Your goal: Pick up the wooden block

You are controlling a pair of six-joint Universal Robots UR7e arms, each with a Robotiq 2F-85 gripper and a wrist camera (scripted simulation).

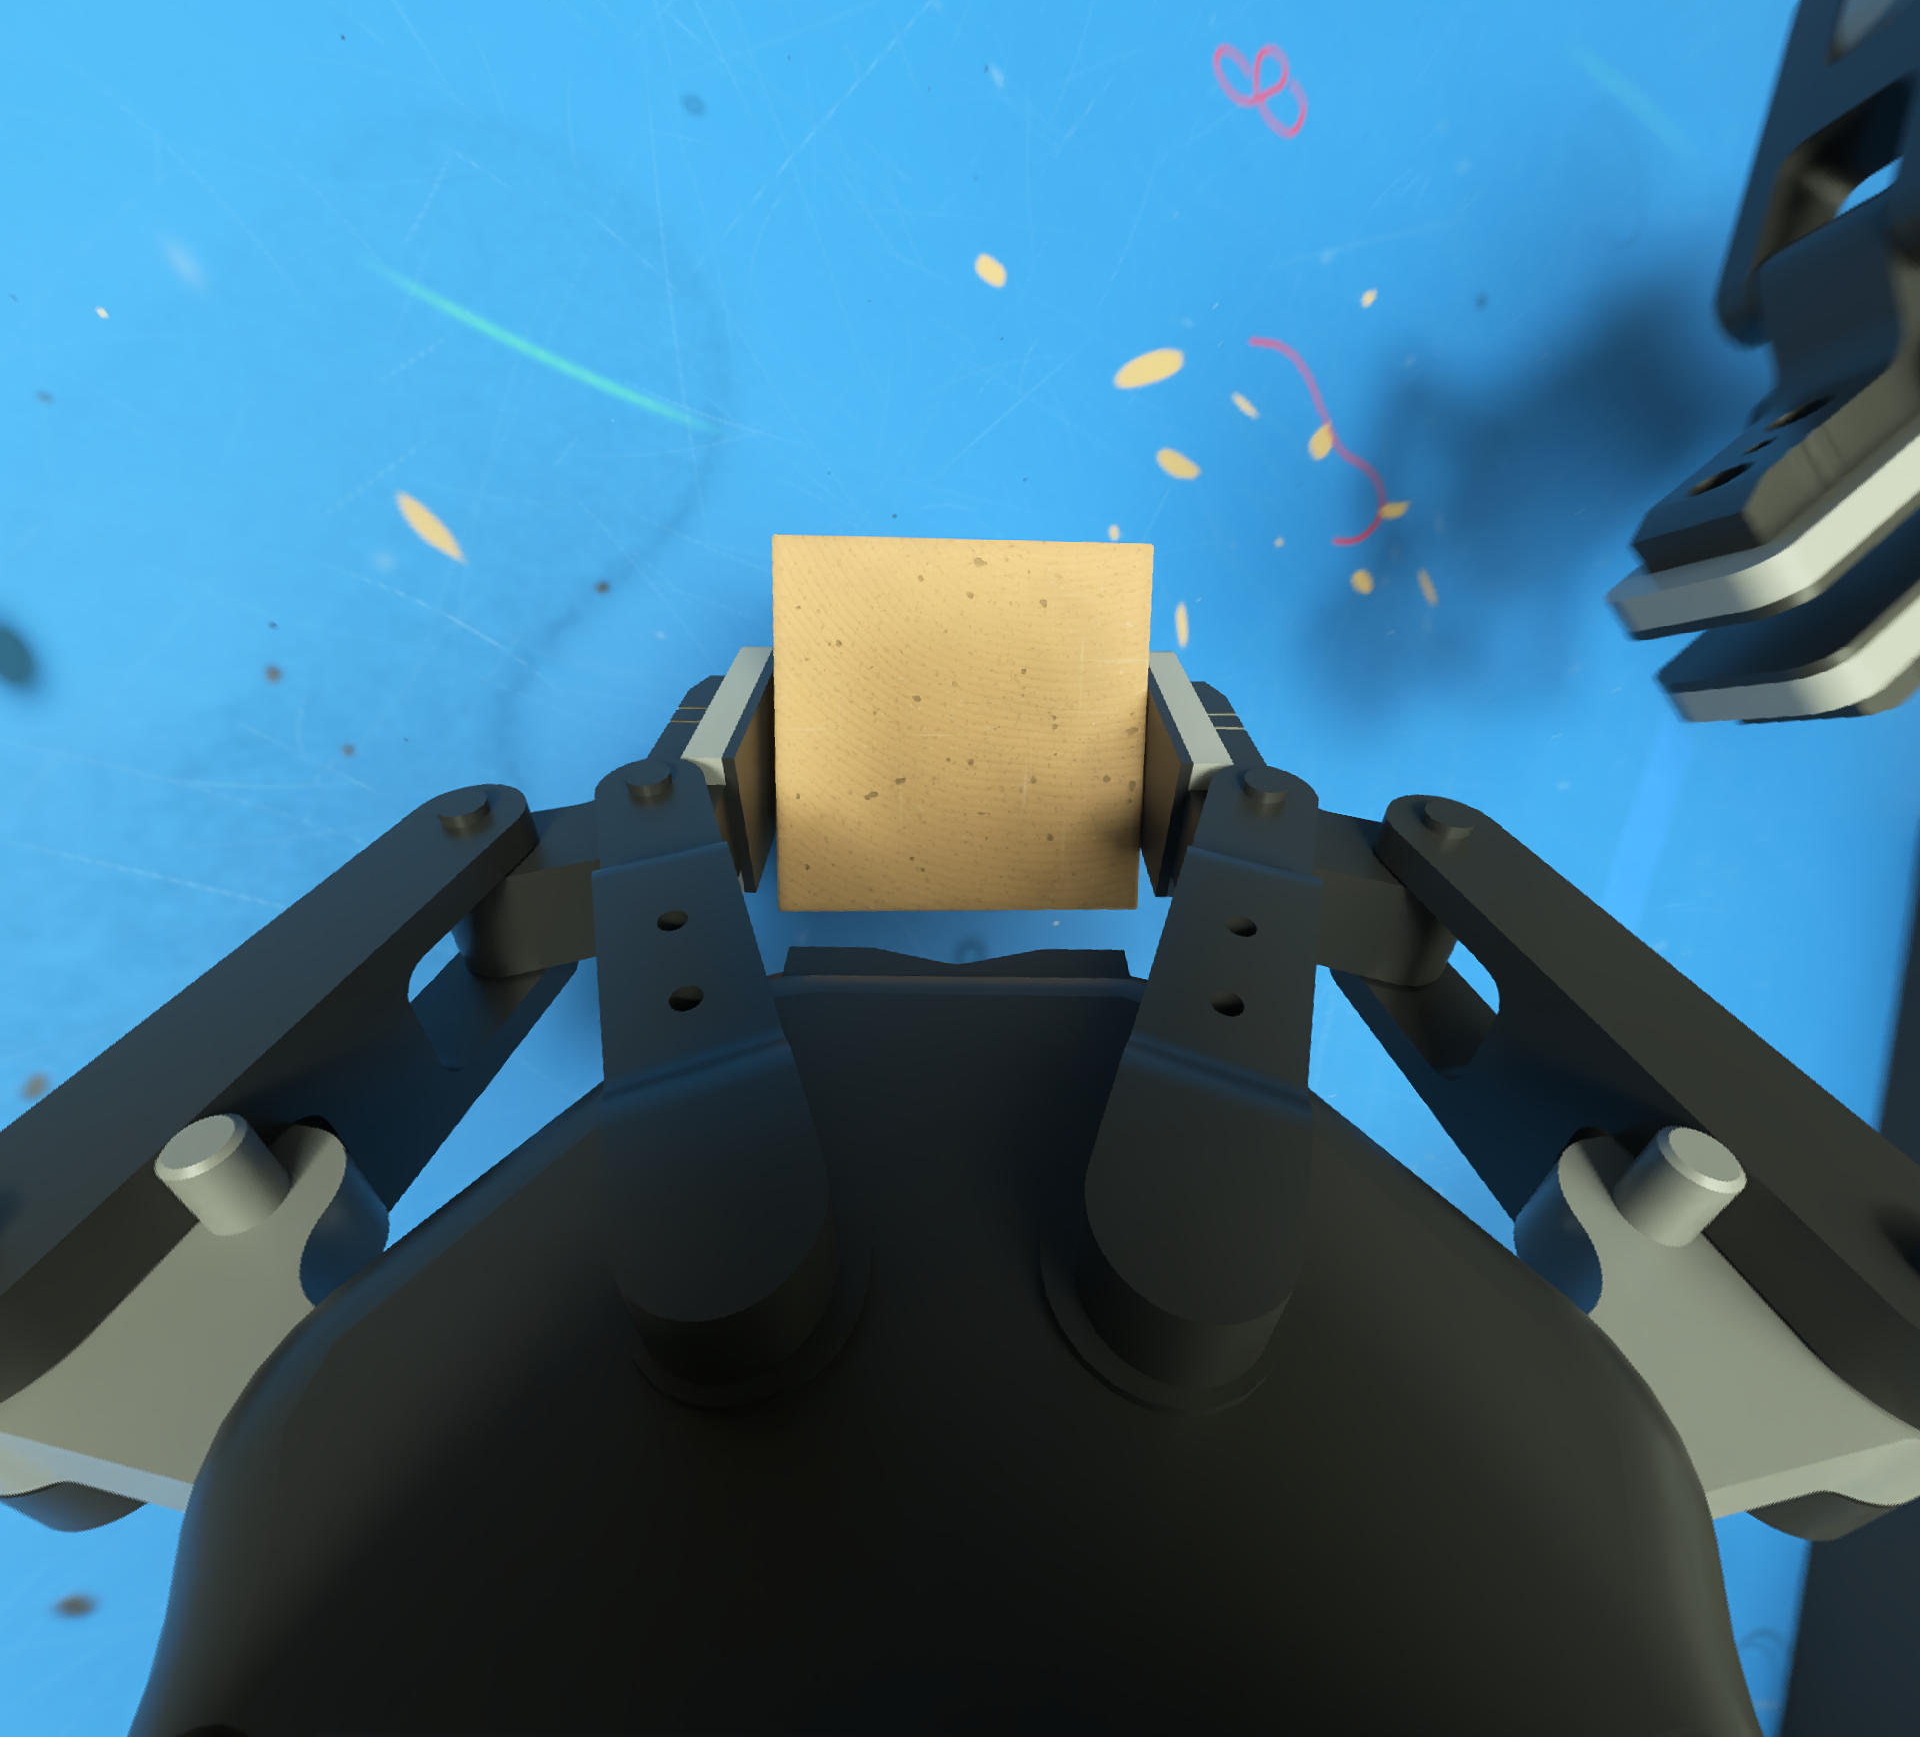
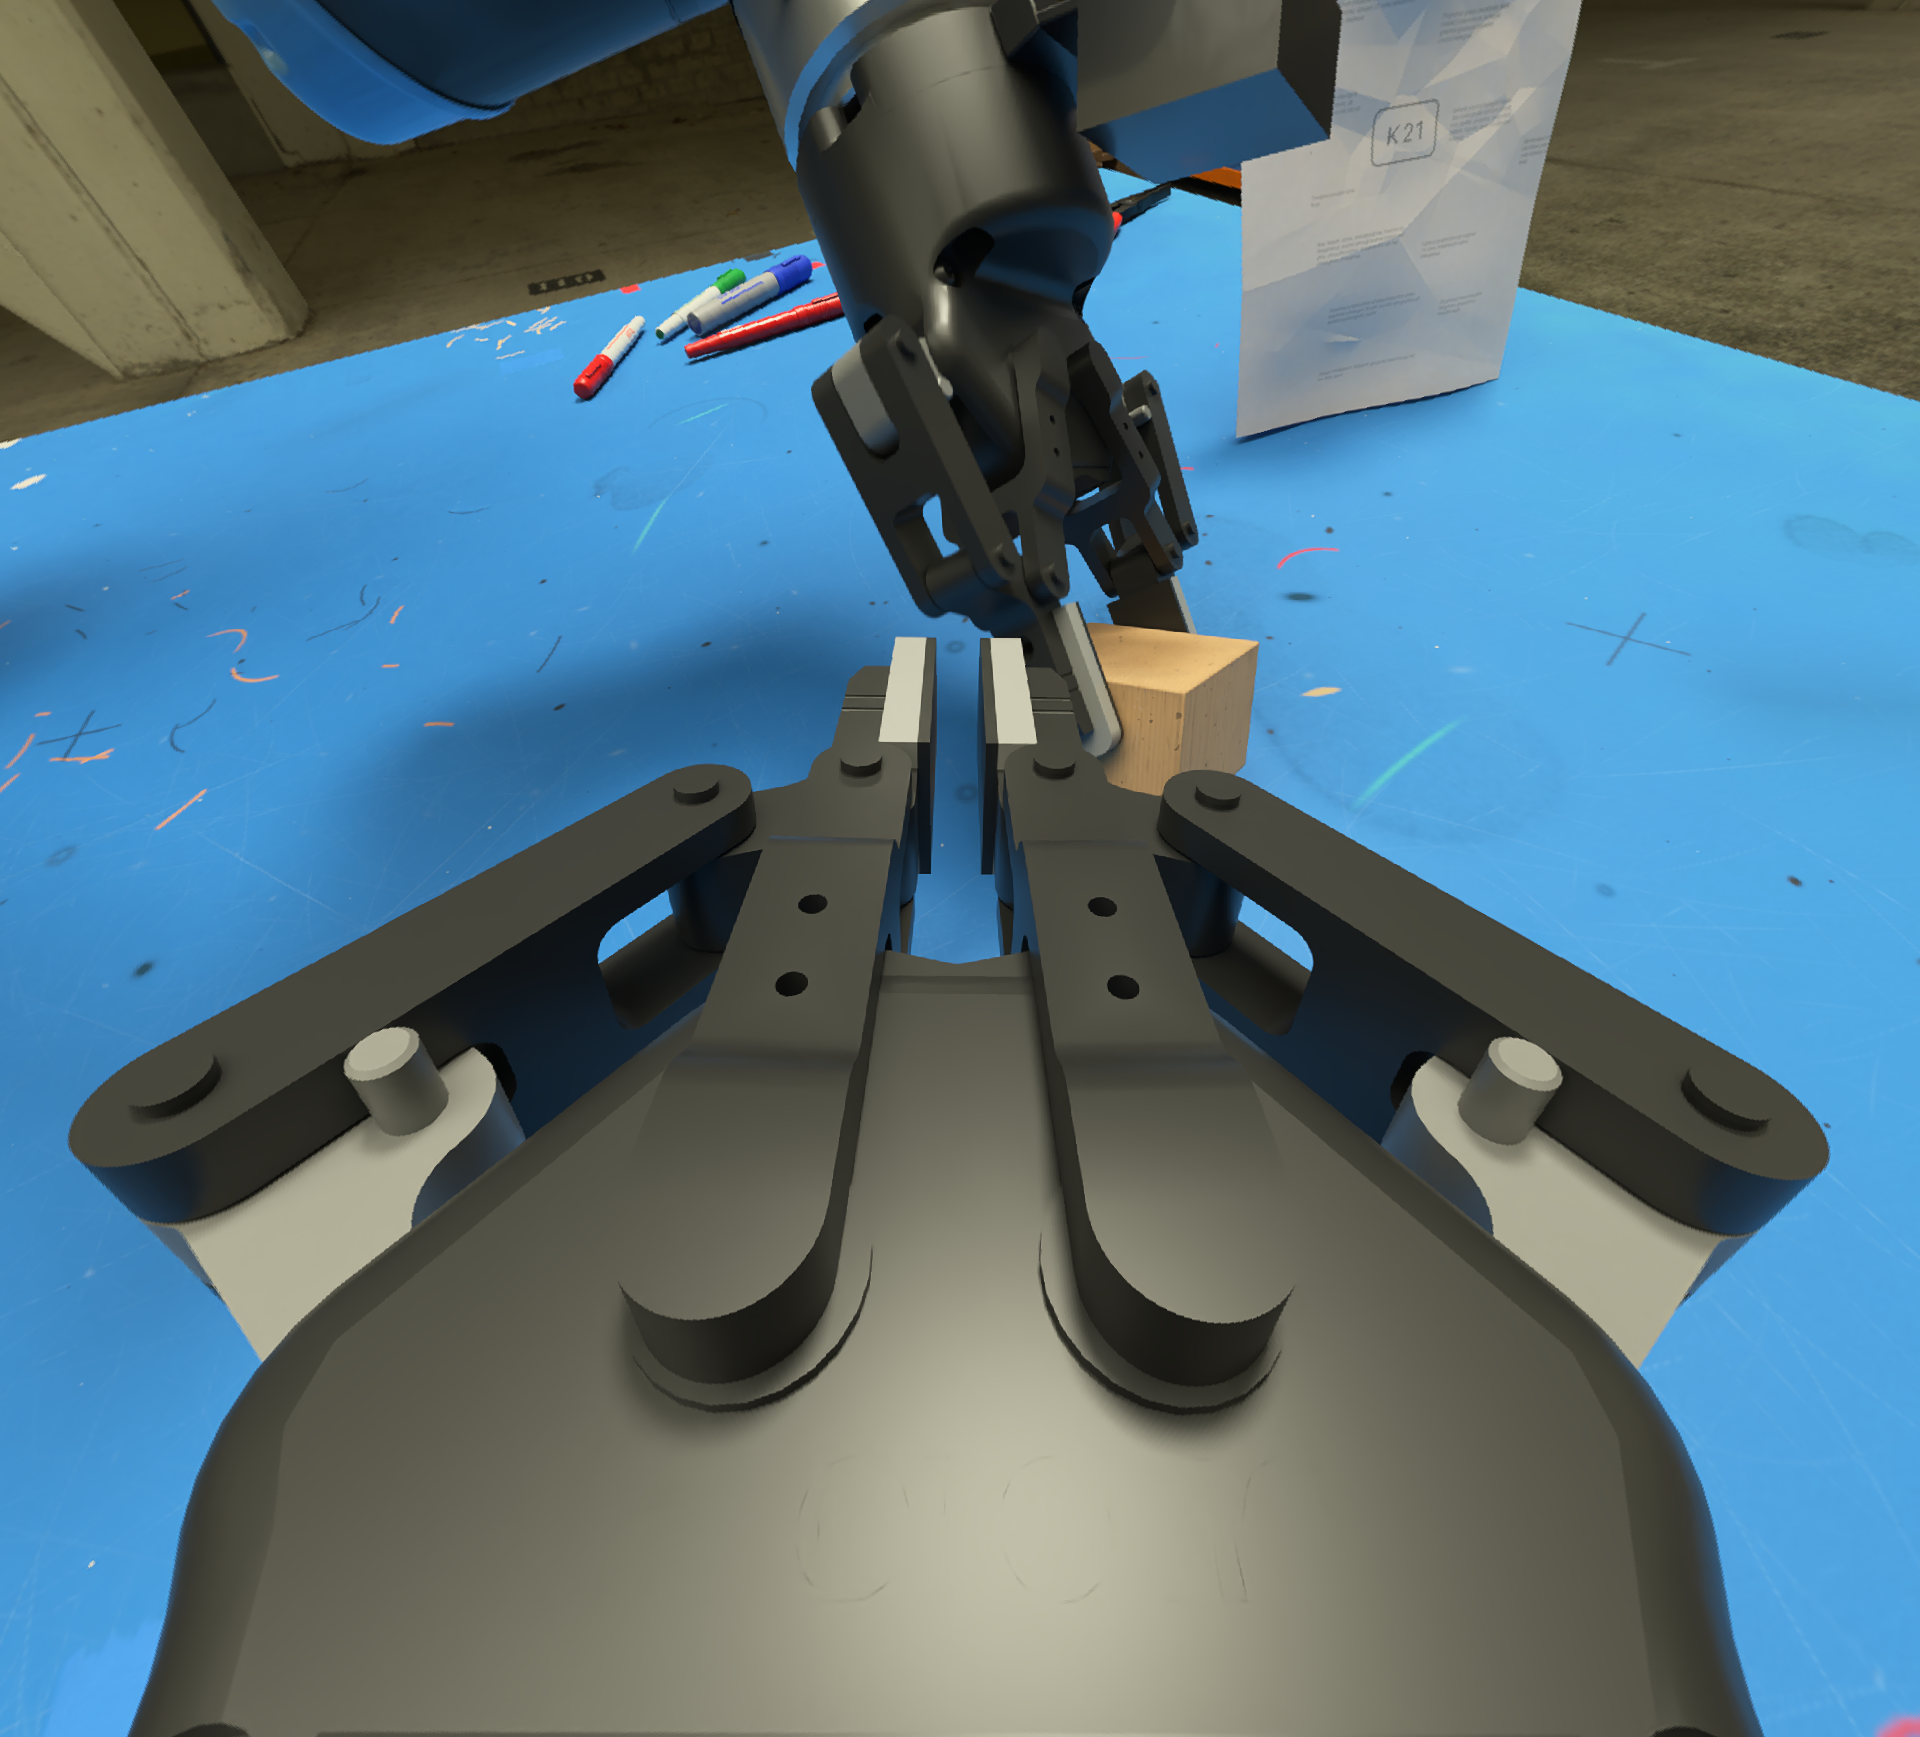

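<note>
The wooden block [image 1: 961,721] is a pale cube held between the pads of my left gripper [image 1: 961,713], which is shut on its two side faces. In the right wrist view the block [image 2: 1190,711] sits low over the blue table [image 2: 416,596], with the left gripper [image 2: 1127,648] coming down on it from above. I cannot tell whether the block touches the table. My right gripper [image 2: 958,690] is empty, its jaws nearly together, just left of the block. It also shows at the right edge of the left wrist view [image 1: 1766,617].
Several markers [image 2: 727,300] and a red pen [image 2: 764,328] lie at the table's far side. A white paper bag [image 2: 1403,181] stands at the back right. The left arm [image 2: 935,129] reaches in from above the block. The table's far edge runs behind the markers.
</note>
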